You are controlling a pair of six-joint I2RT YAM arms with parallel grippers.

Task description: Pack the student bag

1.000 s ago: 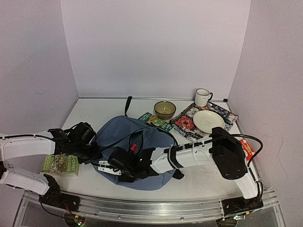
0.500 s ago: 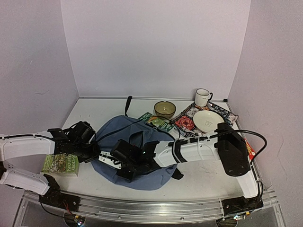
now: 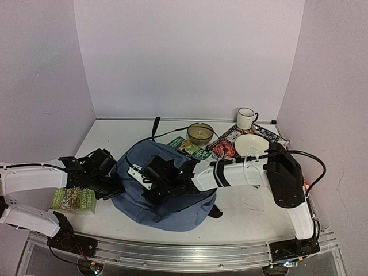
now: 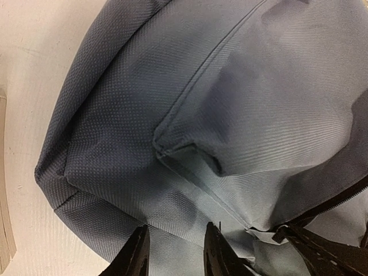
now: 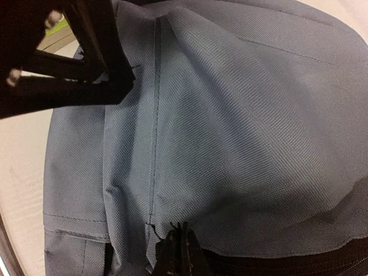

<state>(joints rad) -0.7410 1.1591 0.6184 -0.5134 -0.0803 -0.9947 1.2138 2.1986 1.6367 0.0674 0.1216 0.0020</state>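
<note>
1. The student bag [image 3: 172, 204] lies on the desk [image 3: 247, 207], just in front of the bowl [image 3: 200, 133].
2. Left fingers [image 4: 137, 256] are open over its edge, away from the bowl.
3. Right fingers [image 5: 171, 254] are clenched tight at its zip [image 5: 276, 259].

White-shelled left arm [image 3: 29, 178], white right arm [image 3: 241, 175], black joints and wrists, looped black cables [image 3: 313, 167], slim black jaws

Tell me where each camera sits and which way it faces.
Top external: above, behind the robot, facing down at the table; left arm and right arm show.
Left wrist: on its arm, facing the student bag; left gripper shows.
Right wrist: on its arm, facing the bag's zip; shut right gripper shows.
Shared: all see the bag.
</note>
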